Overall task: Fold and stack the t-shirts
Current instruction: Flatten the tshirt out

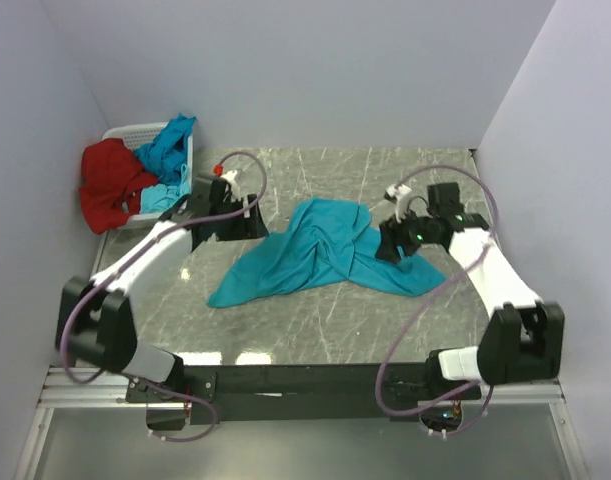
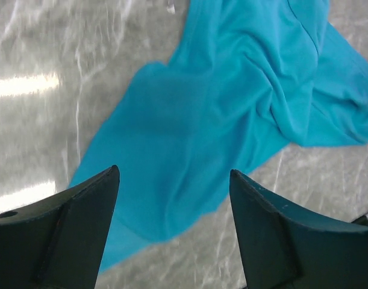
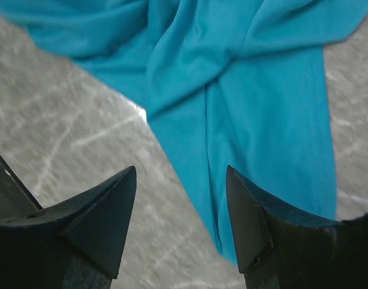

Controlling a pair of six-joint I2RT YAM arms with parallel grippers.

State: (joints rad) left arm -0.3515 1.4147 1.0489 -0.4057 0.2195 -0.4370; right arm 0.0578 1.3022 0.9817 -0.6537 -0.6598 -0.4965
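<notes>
A crumpled turquoise t-shirt (image 1: 320, 255) lies spread on the marble table. It also shows in the left wrist view (image 2: 232, 102) and in the right wrist view (image 3: 244, 90). My left gripper (image 1: 247, 226) is open and empty, hovering above the shirt's left part (image 2: 174, 174). My right gripper (image 1: 390, 245) is open and empty above the shirt's right edge (image 3: 180, 171). A red t-shirt (image 1: 110, 185) hangs over the white basket's left rim, and more turquoise shirts (image 1: 170, 150) lie in the basket.
The white plastic basket (image 1: 125, 132) stands at the table's back left corner by the wall. Walls close in the left, back and right. The black rail of the arm bases (image 1: 305, 380) runs along the near edge.
</notes>
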